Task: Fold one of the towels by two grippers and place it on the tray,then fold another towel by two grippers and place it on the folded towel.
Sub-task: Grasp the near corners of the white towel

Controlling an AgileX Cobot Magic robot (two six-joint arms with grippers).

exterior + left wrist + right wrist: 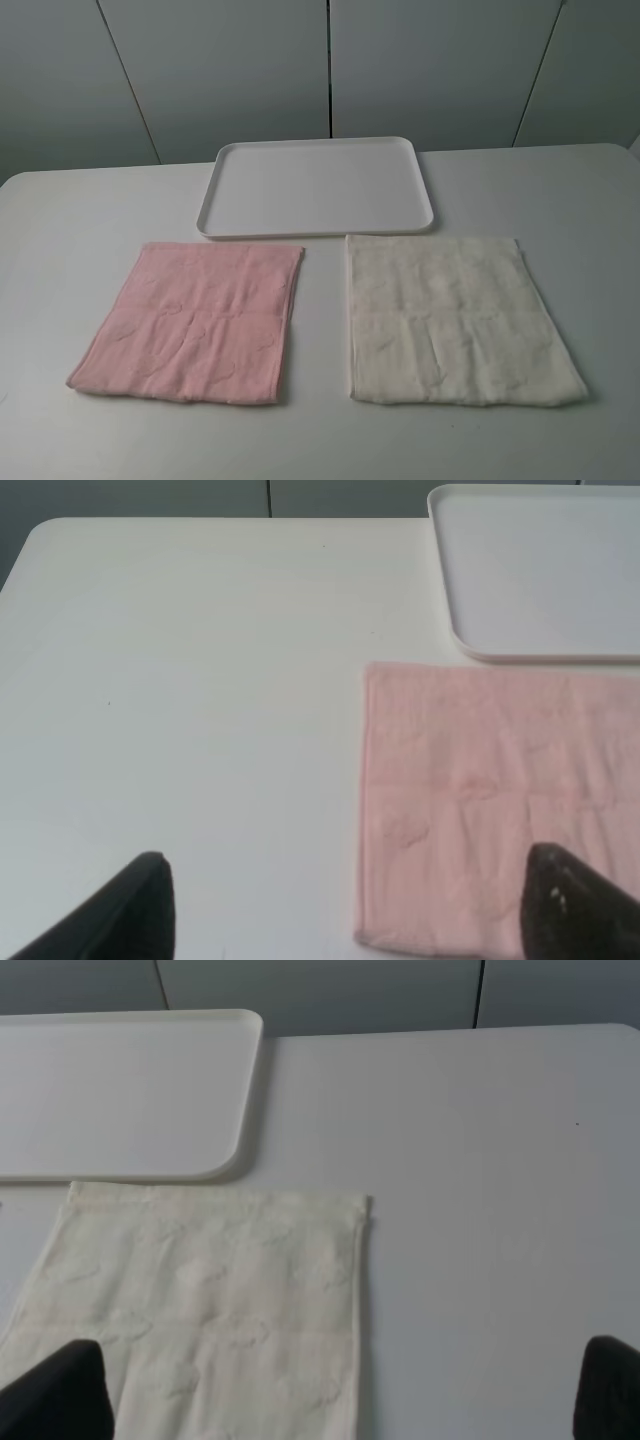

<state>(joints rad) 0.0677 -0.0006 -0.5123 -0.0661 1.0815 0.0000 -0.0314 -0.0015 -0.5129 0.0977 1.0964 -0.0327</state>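
A pink towel (195,320) lies flat on the table at the left front. A cream towel (455,320) lies flat at the right front. A white tray (315,228) sits behind them in the middle, with nothing in it. Neither gripper shows in the high view. In the left wrist view my left gripper (350,905) is open, its fingertips (140,900) wide apart over the pink towel's (480,800) near left corner. In the right wrist view my right gripper (340,1395) is open over the cream towel's (210,1310) right edge.
The white table (80,230) runs to grey wall panels (330,60) at the back. The tray's corner shows in both wrist views: in the left wrist view (470,645) and the right wrist view (235,1155).
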